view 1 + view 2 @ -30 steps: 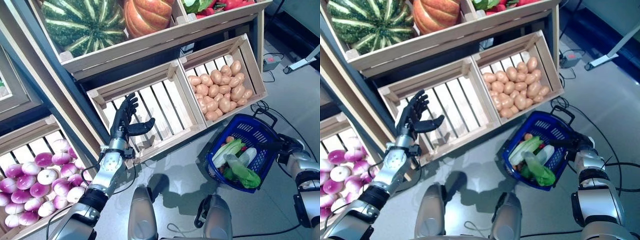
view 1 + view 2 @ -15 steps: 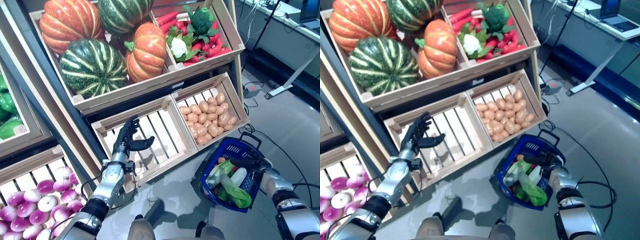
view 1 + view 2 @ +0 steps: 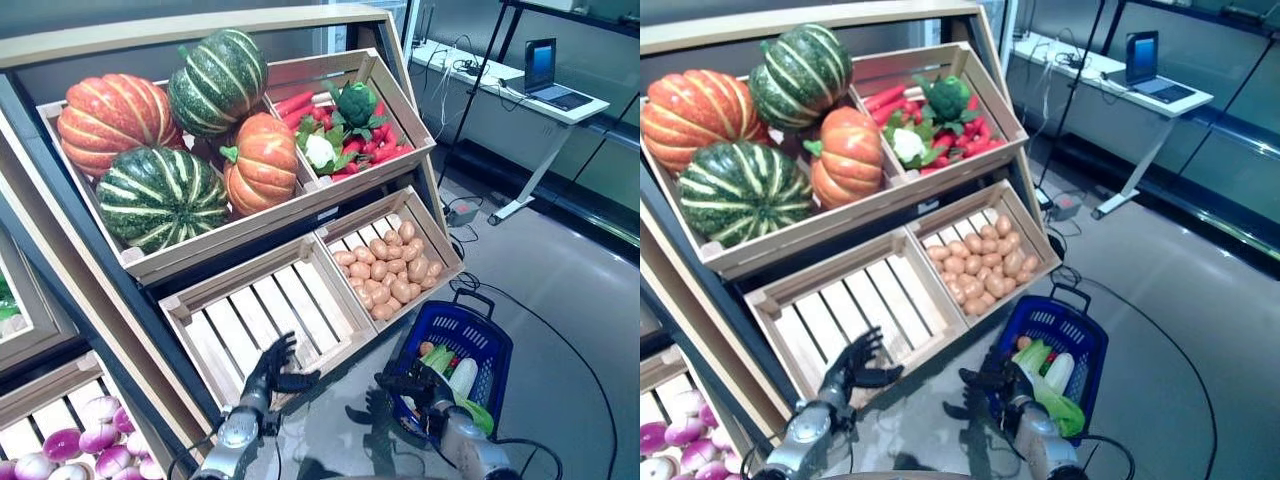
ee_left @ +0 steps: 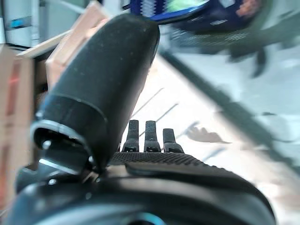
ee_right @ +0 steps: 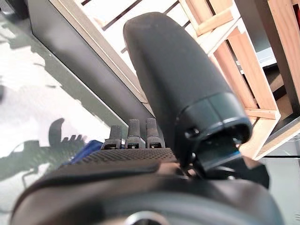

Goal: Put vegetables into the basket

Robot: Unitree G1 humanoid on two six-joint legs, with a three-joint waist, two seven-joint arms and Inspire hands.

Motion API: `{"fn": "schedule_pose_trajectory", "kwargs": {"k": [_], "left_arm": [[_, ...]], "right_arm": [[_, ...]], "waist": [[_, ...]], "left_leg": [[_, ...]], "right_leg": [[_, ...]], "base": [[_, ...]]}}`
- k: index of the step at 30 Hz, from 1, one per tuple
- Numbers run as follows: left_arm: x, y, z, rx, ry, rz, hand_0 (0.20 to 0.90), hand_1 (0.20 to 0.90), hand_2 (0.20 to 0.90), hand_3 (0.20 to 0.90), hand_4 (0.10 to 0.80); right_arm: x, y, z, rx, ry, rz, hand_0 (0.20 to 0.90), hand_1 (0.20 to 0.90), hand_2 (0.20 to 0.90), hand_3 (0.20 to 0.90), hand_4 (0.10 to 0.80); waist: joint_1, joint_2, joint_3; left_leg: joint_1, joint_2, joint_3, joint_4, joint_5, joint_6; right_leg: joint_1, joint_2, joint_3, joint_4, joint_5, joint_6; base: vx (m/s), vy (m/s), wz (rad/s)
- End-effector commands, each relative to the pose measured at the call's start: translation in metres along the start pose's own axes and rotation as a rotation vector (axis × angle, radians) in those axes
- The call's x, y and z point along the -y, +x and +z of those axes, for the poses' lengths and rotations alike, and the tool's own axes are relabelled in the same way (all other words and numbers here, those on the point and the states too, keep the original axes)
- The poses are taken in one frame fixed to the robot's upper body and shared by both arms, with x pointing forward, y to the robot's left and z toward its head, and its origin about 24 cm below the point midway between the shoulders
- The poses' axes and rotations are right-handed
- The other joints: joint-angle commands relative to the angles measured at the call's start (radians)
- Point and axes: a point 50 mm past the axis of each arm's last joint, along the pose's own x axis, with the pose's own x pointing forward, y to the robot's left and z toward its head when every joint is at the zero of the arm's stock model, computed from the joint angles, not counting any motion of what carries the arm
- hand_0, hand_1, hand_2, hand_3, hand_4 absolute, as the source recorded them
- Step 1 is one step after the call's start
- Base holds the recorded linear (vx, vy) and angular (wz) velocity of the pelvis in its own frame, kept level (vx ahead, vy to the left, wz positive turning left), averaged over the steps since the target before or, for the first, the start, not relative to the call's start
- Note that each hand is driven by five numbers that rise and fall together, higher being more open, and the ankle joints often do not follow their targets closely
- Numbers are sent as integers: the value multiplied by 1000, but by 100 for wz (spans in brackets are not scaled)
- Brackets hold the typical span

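The blue plastic basket point(image 3: 490, 338) stands on the floor at the stand's right end. In it lie a green leafy vegetable point(image 3: 441, 358), a long white vegetable point(image 3: 463, 376) and a small orange one point(image 3: 428, 349). My right hand point(image 3: 412, 388) is at the basket's near left rim, open and empty, fingers straight in the right wrist view point(image 5: 129, 136). My left hand point(image 3: 270, 368) is open and empty in front of the slatted wooden crate point(image 3: 262, 312) on the low shelf. Its straight fingers point(image 4: 146, 137) show in the left wrist view, with the basket point(image 4: 187, 10) beyond.
The wooden stand point(image 3: 150, 262) rises in tiers of crates to the left and ahead. A white desk with a laptop point(image 3: 540, 62) stands at the back right. Grey floor point(image 3: 570, 300) lies open to the right of the basket.
The camera has tilted up, so the whole picture shifted and both hands sit lower. Relative to the basket, my right hand has gone from over its right side to its left rim.
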Motion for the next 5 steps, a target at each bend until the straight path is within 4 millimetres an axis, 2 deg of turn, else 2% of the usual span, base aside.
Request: {"fn": "schedule_pose_trajectory", "kwargs": {"k": [1,5], "left_arm": [[5,13,18,60,-11,-32,900,900,900,900,800],[10,11,0,-27,-7,-26,900,900,900,900,800]], "right_arm": [[-24,4,44,237,113,136,900,900,900,900,800],[-28,6,32,212,135,127,900,900,900,900,800]], "waist": [[-20,18,14],[-16,27,17]], "left_leg": [[-32,-27,-33,-2,-19,39],[-32,-35,-45,-2,-24,43]], "right_leg": [[-9,21,41,-18,45,-57],[-5,21,37,-20,41,-59]], "base": [[3,55,1],[4,42,1]]}}
